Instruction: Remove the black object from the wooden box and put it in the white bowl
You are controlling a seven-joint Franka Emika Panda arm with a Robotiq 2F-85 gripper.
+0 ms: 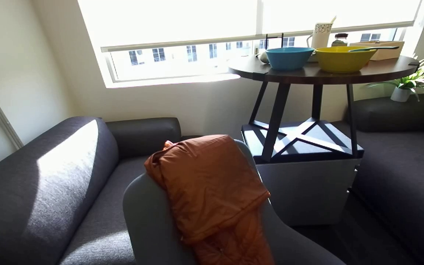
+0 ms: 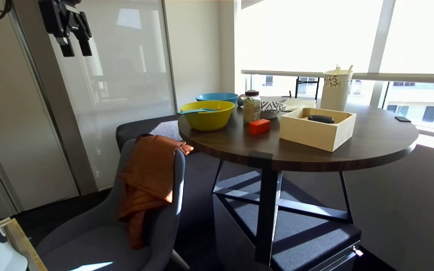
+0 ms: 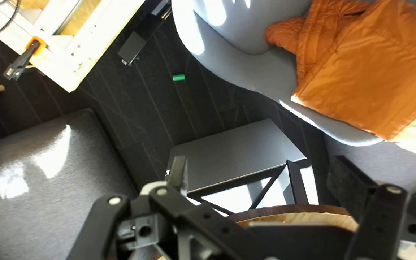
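Note:
The pale wooden box (image 2: 307, 132) stands on the round dark table (image 2: 382, 131). The black object (image 2: 321, 119) lies inside it, its top showing at the rim. The white bowl (image 2: 272, 107) with a black zigzag pattern sits behind the box, partly hidden by a bottle. In an exterior view, part of the box (image 1: 388, 55) shows behind the yellow bowl; the black object and white bowl are hidden there. My gripper (image 2: 76, 52) is open and empty, high up and well away from the table. In the wrist view the open gripper (image 3: 262, 171) has nothing between its fingers.
A yellow bowl (image 2: 209, 120) with a teal utensil, a blue bowl (image 2: 217, 96), a bottle (image 2: 252, 109), a red block (image 2: 259, 126) and a tall patterned pitcher (image 2: 335, 92) stand on the table. A grey chair (image 2: 89, 233) with an orange jacket (image 2: 149, 173) stands beside it.

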